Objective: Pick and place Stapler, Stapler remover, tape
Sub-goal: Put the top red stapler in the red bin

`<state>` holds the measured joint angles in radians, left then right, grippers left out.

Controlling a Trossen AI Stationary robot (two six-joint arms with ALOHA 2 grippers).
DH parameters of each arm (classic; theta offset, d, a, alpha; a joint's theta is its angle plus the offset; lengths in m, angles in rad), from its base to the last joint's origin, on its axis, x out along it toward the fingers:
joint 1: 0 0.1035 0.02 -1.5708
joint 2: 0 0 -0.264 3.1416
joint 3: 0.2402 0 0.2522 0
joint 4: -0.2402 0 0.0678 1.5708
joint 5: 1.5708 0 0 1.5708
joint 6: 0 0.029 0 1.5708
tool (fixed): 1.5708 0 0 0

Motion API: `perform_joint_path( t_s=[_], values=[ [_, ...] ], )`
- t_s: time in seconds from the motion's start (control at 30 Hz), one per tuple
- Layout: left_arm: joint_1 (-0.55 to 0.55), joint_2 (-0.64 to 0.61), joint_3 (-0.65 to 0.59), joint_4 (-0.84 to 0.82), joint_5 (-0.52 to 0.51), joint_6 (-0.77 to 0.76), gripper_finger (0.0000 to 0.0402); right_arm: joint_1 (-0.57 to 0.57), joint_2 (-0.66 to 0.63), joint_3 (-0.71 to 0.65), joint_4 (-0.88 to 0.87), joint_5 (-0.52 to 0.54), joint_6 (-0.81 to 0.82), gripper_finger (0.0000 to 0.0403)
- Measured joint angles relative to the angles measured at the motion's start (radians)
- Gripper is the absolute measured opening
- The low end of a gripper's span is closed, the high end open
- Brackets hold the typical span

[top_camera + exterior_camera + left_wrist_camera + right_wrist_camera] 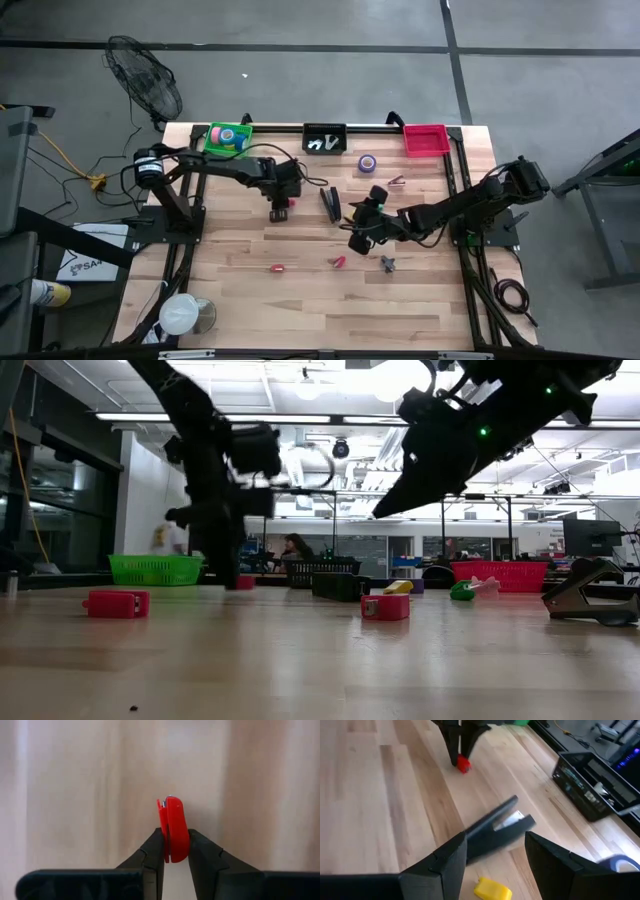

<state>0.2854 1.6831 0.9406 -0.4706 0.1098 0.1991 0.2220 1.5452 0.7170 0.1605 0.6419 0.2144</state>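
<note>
My left gripper (pixel 281 211) is shut on a small red plastic piece (pixel 173 827) with a bit of metal at its far end, low over the table's middle. The black stapler (pixel 330 203) lies flat on the wood just right of it. My right gripper (pixel 358 237) hangs open above the table, on the near right side of the stapler (pixel 495 827), touching nothing. A purple tape roll (pixel 367 162) lies flat near the far edge. More coloured rolls sit in the green basket (pixel 228 137). A dark stapler remover (pixel 387 264) lies nearer the front. My left gripper pinches the red piece between its two fingers (pixel 152 851), on the piece's flat sides at its near end (pixel 175 854). The fingers come from above, pointing down (pixel 455 742). The piece stands on edge and sticks out past the fingertips; whether it touches the wood I cannot tell.
A black basket (pixel 325 137) holding metal pieces and a red basket (pixel 425 139) stand along the far edge. Small red items (pixel 277 268) (pixel 338 262) lie toward the front, a pink one (pixel 396 181) near the purple roll, and a yellow one (pixel 492 889) below my right gripper.
</note>
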Motion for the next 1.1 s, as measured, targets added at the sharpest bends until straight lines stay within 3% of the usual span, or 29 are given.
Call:
perform_joint_path(
  t_s=[0.17,0.3,0.5,0.8,1.1],
  values=[
    [-0.075,-0.001,0.058,0.024,-0.025,0.073,0.0058,0.0,0.0,0.0,0.094,-0.08,-0.09,0.0193],
    [-0.159,-0.003,0.099,0.054,-0.13,0.128,0.0058,0.0,0.0,0.0,0.141,-0.162,-0.175,0.0193],
    [-0.278,-0.004,0.143,0.093,-0.337,0.183,0.0058,0.0,0.0,0.0,0.167,-0.184,-0.273,0.0193],
    [-0.381,-0.005,0.169,0.2,-0.518,0.218,0.0056,0.0,0.0,0.0,0.218,-0.188,-0.468,0.0193],
    [-0.406,-0.006,0.17,0.251,-0.548,0.261,0.0056,-0.03,0.0,0.0,0.22,-0.201,-0.497,0.0193]
  ],
)
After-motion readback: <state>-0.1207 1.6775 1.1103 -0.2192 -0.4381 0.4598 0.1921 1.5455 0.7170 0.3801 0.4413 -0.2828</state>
